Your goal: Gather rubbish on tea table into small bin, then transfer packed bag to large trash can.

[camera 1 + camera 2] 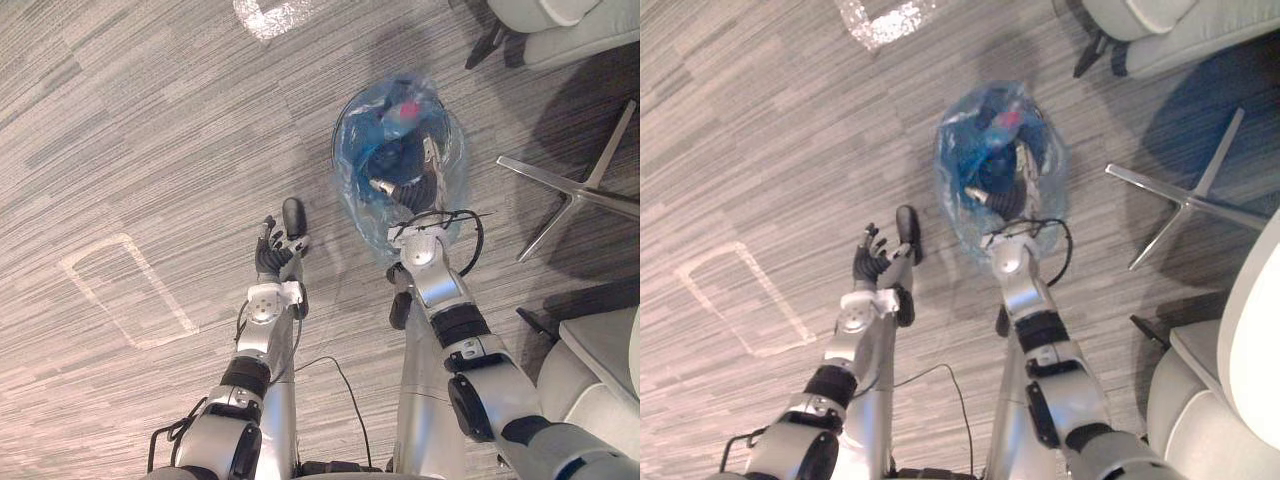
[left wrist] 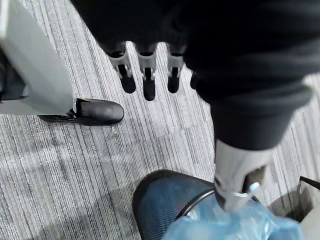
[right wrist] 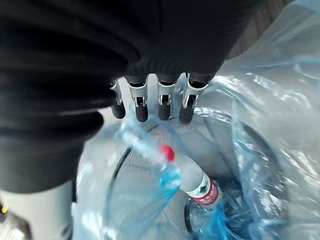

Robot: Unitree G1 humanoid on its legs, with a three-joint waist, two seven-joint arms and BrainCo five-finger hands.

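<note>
Left hand (image 1: 272, 257) hangs on the left of small bin (image 2: 152, 200), clear of it; fingers (image 2: 148, 82) straight, relaxed, holding nothing. Blue bag (image 1: 352, 195) lines bin, film spilling over rim, mouth up; bottle (image 3: 192, 181) w/ red cap lies tilted inside. Right hand (image 1: 405, 188) sits directly over bin mouth; fingers (image 3: 141, 105) extended, pointing into bag, not curled on film. Judgement: right hand is nearer; bag film lies just past its fingers; closing there should gather it.

Bottle (image 3: 189, 176): lower end buried under folds of the blue bag (image 3: 260, 100). Small bin (image 2: 155, 205): rim mostly wrapped in film, other contents too smeared to name. Chair base (image 1: 577, 196) and armchair (image 1: 570, 25) both cut off by the frame edge.
</note>
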